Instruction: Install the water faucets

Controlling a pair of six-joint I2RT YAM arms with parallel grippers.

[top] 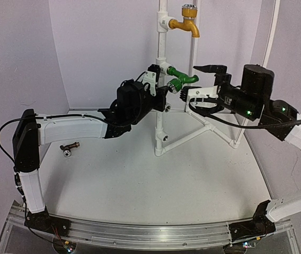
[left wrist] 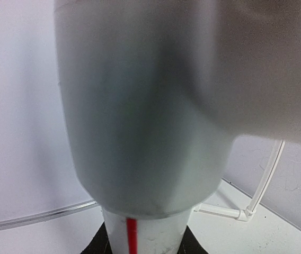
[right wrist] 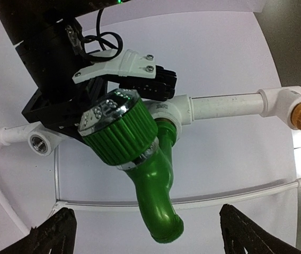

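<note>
The green water faucet (top: 182,79) is seated in a socket halfway up the white pipe stand (top: 159,127). In the right wrist view this green faucet (right wrist: 153,174) shows its ribbed knob and silver cap, with the spout curving down. My right gripper (top: 205,82) is open, and its dark fingertips (right wrist: 55,233) stand wide on either side of the spout without touching it. My left gripper (top: 159,88) is shut on the stand's upright pipe (left wrist: 145,132), which fills the left wrist view. The dark brown faucet (top: 70,148) lies on the table at the left.
A yellow-orange faucet (top: 188,24) is fitted at the top of the stand. The stand's lower legs (top: 203,129) spread over the table toward the right. White curved walls enclose the table, and a metal rail (top: 140,233) runs along the near edge.
</note>
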